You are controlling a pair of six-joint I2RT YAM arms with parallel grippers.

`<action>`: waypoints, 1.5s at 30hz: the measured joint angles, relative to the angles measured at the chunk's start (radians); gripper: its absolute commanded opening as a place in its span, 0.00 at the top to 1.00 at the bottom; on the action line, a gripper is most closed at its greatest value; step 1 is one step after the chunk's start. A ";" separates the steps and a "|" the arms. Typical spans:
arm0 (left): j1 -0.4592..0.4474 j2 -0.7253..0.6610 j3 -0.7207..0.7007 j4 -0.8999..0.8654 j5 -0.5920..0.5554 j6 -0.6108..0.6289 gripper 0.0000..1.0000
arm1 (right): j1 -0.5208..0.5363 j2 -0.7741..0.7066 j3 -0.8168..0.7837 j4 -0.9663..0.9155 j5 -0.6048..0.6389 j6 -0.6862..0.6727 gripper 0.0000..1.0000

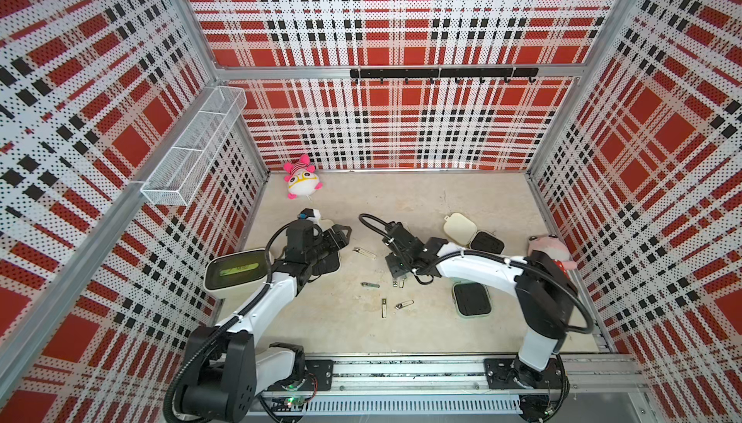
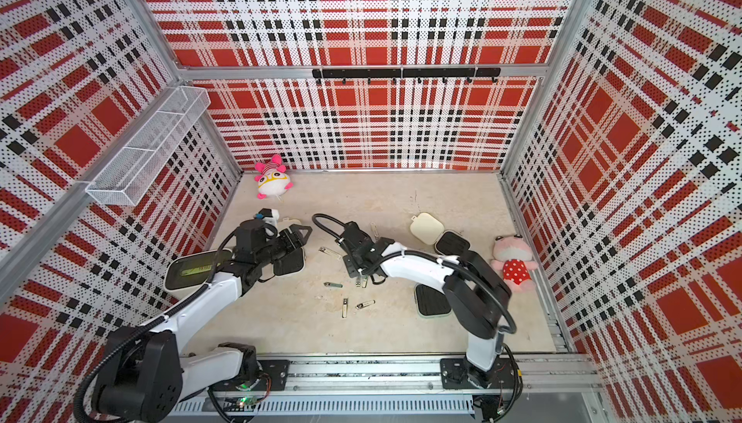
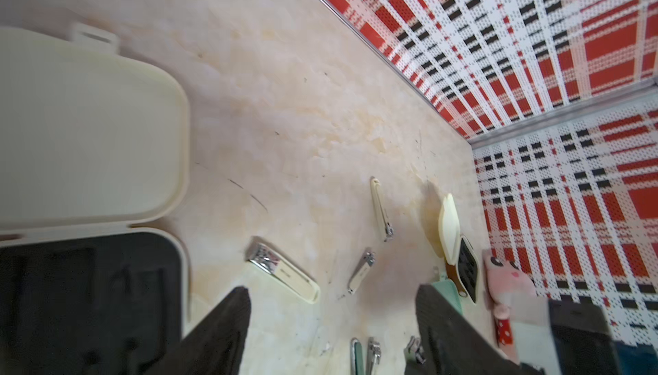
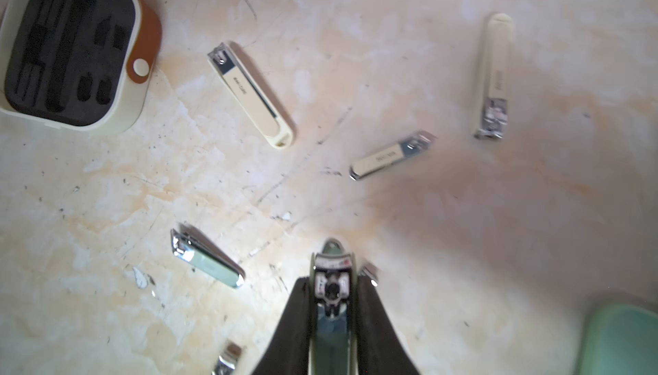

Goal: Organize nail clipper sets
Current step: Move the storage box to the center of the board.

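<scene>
right wrist view shows us the right gripper [image 4: 333, 286] with its jaws pressed onto the long sides of a mint green nail clipper [image 4: 333, 264], whose silver head pokes out past the fingertips [image 4: 302, 302]. it is clear of the worktop [image 4: 463, 248]. in both top views this grip sits near the middle of the worktop.

loose on the surface we see a second mint clipper [image 4: 206, 259] near the held one. farther off lie a large cream clipper [image 4: 249, 95], a small cream clipper [image 4: 390, 156] and a long cream clipper [image 4: 493, 77], all apart from one another.

left wrist view gives us the left gripper [image 3: 333, 289] with its jaws spread wide, gripping nothing. it hovers beside an open cream case [image 3: 89, 124] toward the left edge, whose lid lies flat with the black tray [image 3: 89, 302] facing up.

a second open cream case [image 1: 459, 229] lies toward the far right. the open mint green case [image 1: 473, 300] lies nearer the front edge, partly under the right arm [image 1: 482, 268].

a larger cream box [image 1: 237, 270] sits at the left edge, a pink and white plush [image 1: 301, 178] in the far left corner, and a pink plush [image 1: 550, 250] at the right edge.
</scene>
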 measured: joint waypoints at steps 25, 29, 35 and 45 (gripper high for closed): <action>-0.595 0.533 0.356 0.280 0.097 -0.144 0.30 | -0.257 -0.570 -0.632 -0.107 0.119 0.294 0.83; -0.600 0.544 0.356 0.285 0.105 -0.155 0.30 | -0.283 -0.570 -0.639 -0.104 0.114 0.276 0.83; -0.600 0.550 0.356 0.303 0.113 -0.165 0.30 | -0.293 -0.553 -0.640 -0.085 0.097 0.240 0.84; -0.598 0.553 0.356 0.324 0.120 -0.178 0.30 | -0.293 -0.485 -0.640 -0.034 0.046 0.200 0.86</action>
